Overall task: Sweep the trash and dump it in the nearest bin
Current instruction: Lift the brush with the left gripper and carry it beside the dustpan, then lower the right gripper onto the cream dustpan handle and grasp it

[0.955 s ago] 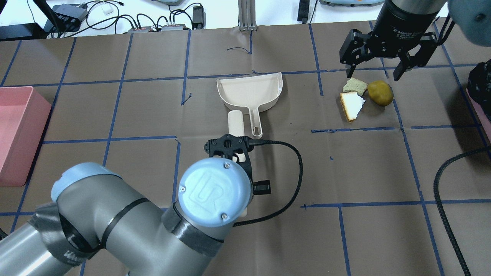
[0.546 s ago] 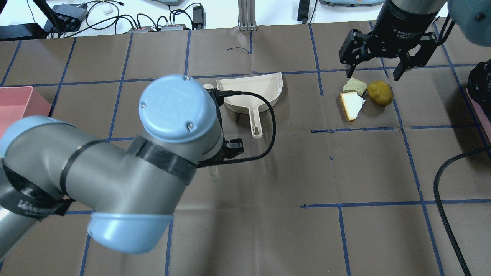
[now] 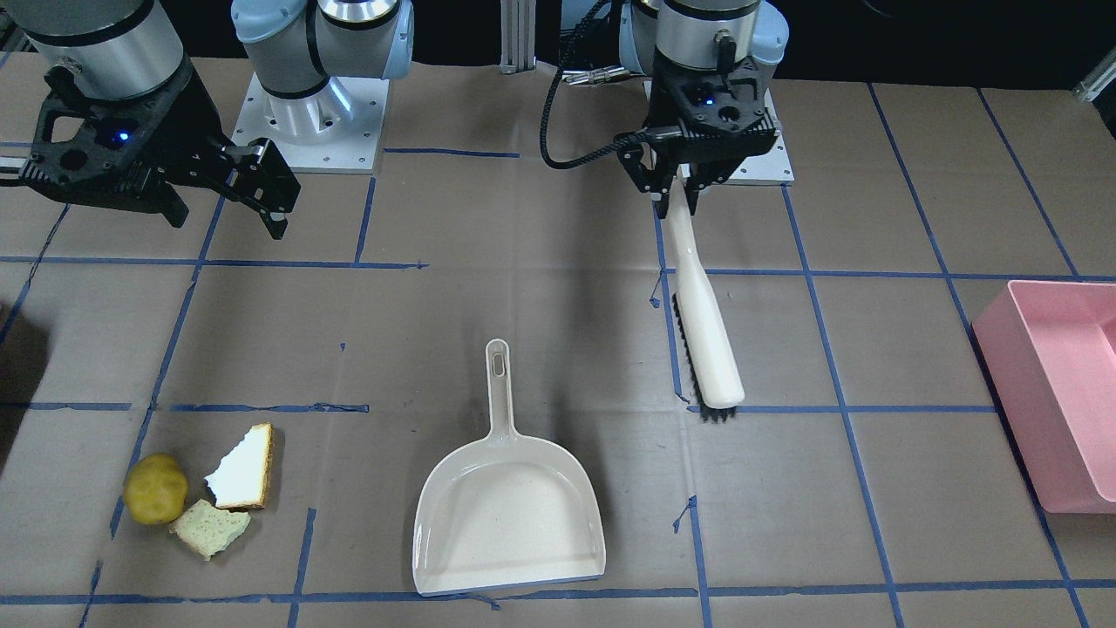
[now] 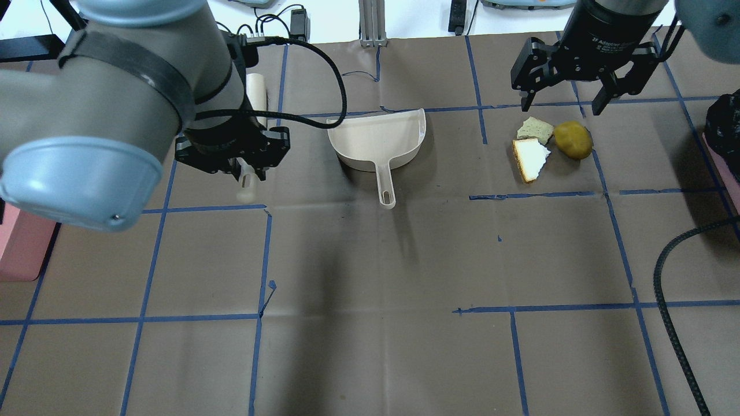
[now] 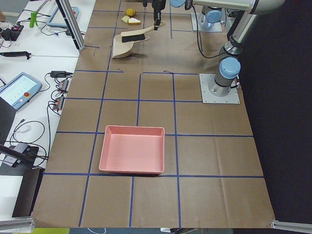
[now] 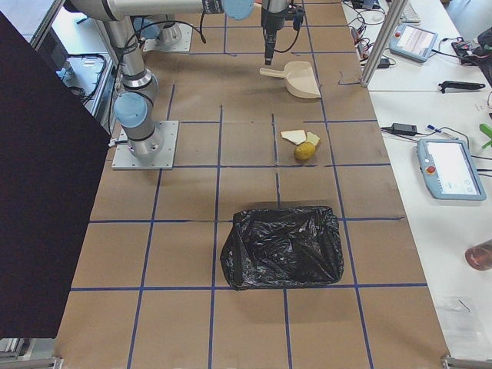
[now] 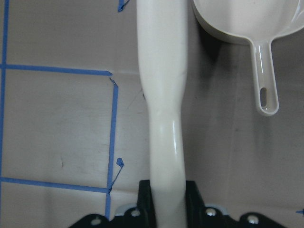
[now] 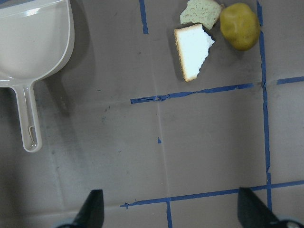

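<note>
Left jaws clamped on brush [image 3: 711,340] handle (dustpan [image 3: 510,515] nearby), right jaws spread wide, empty.

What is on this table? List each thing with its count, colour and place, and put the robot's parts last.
table: 1, brown with blue tape grid, under everything
dustpan: 1, cream, table middle, empty
brush: 1, cream with black bristles, beside the dustpan, held
round fruit: 1, yellow-green, robot's right side
white bread piece: 1, brown crust, beside the fruit
yellowish bread piece: 1, beside the fruit
pink bin: 1, robot's left end
black-bagged bin: 1, robot's right end
left gripper: 1, black, shut on the brush handle
right gripper: 1, black, open, near the trash
</note>
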Controlling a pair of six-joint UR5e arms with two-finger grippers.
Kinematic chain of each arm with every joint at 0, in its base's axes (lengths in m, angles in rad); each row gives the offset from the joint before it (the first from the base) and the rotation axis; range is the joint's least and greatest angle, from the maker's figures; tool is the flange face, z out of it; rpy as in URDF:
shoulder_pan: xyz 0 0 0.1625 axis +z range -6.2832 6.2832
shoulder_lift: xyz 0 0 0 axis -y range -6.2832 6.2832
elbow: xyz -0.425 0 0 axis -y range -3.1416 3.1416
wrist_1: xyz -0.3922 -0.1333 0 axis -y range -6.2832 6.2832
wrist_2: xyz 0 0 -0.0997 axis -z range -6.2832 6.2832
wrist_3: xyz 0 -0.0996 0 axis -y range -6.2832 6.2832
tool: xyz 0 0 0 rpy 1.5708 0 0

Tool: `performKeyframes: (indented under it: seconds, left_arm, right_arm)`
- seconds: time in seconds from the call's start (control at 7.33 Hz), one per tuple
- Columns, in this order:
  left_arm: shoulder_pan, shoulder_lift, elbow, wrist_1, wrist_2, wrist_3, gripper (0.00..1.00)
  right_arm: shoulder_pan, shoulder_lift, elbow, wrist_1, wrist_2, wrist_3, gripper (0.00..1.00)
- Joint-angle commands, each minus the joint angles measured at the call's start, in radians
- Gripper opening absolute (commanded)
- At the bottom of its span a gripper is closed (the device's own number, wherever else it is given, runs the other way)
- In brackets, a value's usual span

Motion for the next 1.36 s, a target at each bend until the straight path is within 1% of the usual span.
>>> performKeyframes:
  seconds: [0.0, 0.14, 0.27, 0.41, 0.55, 0.68, 0.96, 1.23]
  left_arm:
    - [0.111, -0.005, 0.041, -0.068, -0.002, 0.165, 0.05]
    - [0.147, -0.011, 0.068, -0.115, -0.036, 0.192, 0.05]
    - [0.167, -0.008, 0.073, -0.153, -0.115, 0.192, 0.05]
    - [0.163, 0.008, 0.058, -0.157, -0.126, 0.214, 0.06]
    - [0.164, 0.011, 0.055, -0.154, -0.123, 0.308, 0.05]
    - [0.166, 0.015, 0.052, -0.151, -0.122, 0.353, 0.05]
    - [0.164, 0.015, 0.05, -0.146, -0.117, 0.354, 0.05]
    - [0.161, 0.022, 0.044, -0.157, -0.117, 0.352, 0.06]
  right_arm:
    - [0.008, 0.057, -0.049, -0.035, 0.003, 0.0, 1.0]
    - [0.028, 0.106, -0.087, -0.056, 0.003, 0.005, 1.0]
    - [0.083, 0.169, -0.132, -0.066, 0.001, 0.063, 1.0]
    - [0.139, 0.238, -0.165, -0.108, 0.0, 0.121, 1.0]
    - [0.187, 0.296, -0.189, -0.135, 0.003, 0.149, 1.0]
    - [0.23, 0.349, -0.19, -0.194, 0.004, 0.21, 1.0]
    - [0.307, 0.427, -0.19, -0.265, 0.001, 0.218, 1.0]
    - [0.329, 0.455, -0.174, -0.265, 0.001, 0.207, 1.0]
